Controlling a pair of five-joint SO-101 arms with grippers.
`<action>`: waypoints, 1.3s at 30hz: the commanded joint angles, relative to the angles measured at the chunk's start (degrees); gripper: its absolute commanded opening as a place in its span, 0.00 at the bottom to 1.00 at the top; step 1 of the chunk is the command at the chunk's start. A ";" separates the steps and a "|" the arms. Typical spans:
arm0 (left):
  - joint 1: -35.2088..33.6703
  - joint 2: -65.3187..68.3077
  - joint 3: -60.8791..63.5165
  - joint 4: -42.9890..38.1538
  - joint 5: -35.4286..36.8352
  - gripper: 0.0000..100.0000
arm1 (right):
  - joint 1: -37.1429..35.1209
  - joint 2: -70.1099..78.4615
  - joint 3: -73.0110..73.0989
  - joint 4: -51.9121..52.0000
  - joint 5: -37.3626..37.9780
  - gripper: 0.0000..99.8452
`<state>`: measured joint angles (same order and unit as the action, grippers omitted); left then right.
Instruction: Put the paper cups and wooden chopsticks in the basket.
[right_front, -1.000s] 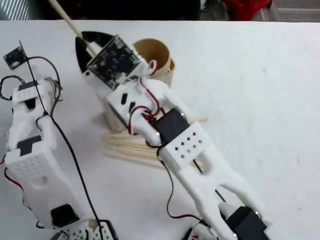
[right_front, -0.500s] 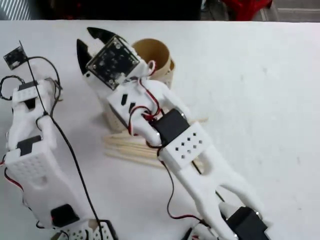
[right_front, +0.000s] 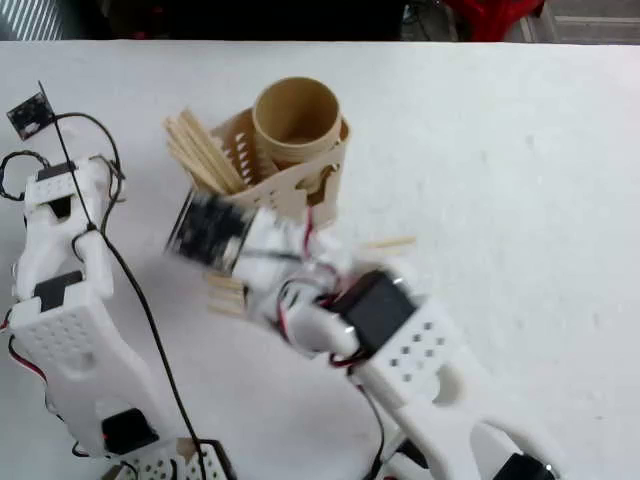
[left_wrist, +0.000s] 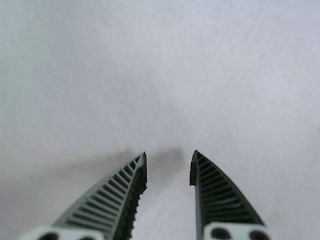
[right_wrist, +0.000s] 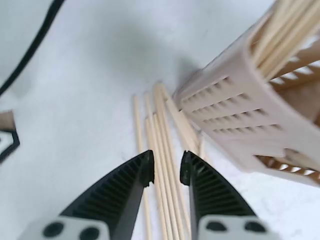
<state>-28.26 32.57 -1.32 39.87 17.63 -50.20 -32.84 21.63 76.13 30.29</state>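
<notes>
A tan slotted basket (right_front: 300, 185) stands at the table's far middle with a brown paper cup (right_front: 297, 118) upright inside it. A bundle of wooden chopsticks (right_front: 200, 150) leans out of its left corner. Loose chopsticks (right_front: 225, 292) lie on the table in front of the basket, and the far end of one shows to its right. My right gripper (right_wrist: 166, 169) hovers well above the loose chopsticks (right_wrist: 161, 132), open by a narrow gap with nothing in it, close to the basket's wall (right_wrist: 235, 120). My left gripper (left_wrist: 169, 161) is open over bare white table.
The left arm (right_front: 60, 290) stands at the table's left side with black cables (right_front: 130, 270) trailing beside it. A cable (right_wrist: 30, 55) also runs across the table near the loose chopsticks. The right arm's body (right_front: 400, 350) crosses the front middle.
My right gripper held a chopstick over the basket, opened, then pulled back toward the front and moved toward the loose chopsticks, still high above them. The basket, cup and bundle are now uncovered.
</notes>
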 joint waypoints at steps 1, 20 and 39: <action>1.63 -0.48 -3.16 -0.18 0.18 0.16 | -0.75 -1.36 15.74 -9.54 5.45 0.10; 1.71 -0.48 -2.99 -0.18 0.18 0.16 | 4.35 22.29 30.95 -37.05 8.62 0.10; 4.26 -0.48 -5.27 -0.09 -2.46 0.16 | 7.43 25.01 28.66 -36.97 8.18 0.03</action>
<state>-24.84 32.57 -2.99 39.87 17.45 -43.60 -8.13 51.52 39.74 38.20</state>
